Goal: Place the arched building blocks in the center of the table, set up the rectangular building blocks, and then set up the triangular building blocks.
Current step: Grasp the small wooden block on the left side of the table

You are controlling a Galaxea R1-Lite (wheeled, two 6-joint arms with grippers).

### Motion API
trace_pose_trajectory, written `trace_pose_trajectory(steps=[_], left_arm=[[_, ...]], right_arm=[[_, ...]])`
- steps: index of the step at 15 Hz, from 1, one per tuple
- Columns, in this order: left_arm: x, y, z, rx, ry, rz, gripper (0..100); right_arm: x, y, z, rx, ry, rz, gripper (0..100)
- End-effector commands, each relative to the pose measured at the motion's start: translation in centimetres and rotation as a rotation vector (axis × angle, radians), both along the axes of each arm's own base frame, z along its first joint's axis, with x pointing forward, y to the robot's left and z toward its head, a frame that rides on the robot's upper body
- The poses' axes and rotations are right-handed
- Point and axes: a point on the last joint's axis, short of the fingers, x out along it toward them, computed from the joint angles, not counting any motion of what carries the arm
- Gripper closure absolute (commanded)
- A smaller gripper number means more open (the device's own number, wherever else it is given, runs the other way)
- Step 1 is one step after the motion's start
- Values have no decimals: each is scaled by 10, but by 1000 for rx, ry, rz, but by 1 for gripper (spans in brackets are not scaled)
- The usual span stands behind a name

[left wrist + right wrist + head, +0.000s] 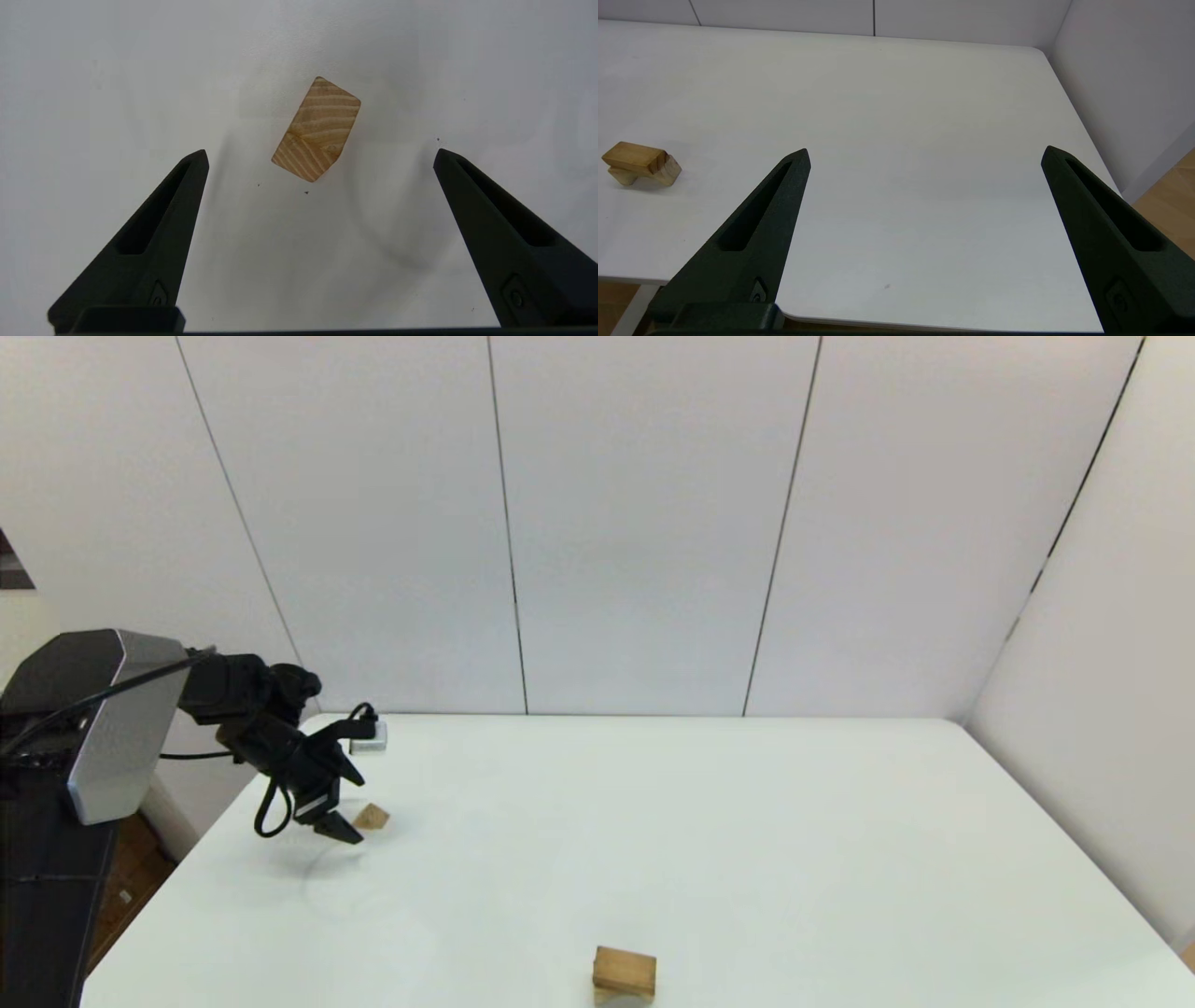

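Fingers [187,205] of left gripper [320,156] spread above 1 triangular building blocks [316,129]; apparently 2 stacked blocks [624,974] nearby.

A small white box-like thing [370,736], a camera, sits on the left gripper.

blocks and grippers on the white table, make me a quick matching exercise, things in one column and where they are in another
Things:
1. triangular block
2. rectangular block
3. left gripper
4. right gripper

Places:
A. lying on top of the arched block
B. open, over bare table by the near edge
C. alone on the table's left side
D. open, just above the wedge

Pairs: 1-C, 2-A, 3-D, 4-B
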Motion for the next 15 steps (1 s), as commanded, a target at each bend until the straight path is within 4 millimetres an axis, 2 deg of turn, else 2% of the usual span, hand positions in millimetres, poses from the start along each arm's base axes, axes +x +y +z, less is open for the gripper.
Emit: trace_pose_trajectory(steps=[1,10,15], left_arm=[[3,4,-5,-1,15,-15,0],[10,4,-23,-6,-8,-9,0],[12,2,-23,-17,-10,-7,0]], right_arm=[[0,0,0,-1,1,1,0],[0,0,0,-1,1,1,0],[0,0,0,-1,1,1,0]])
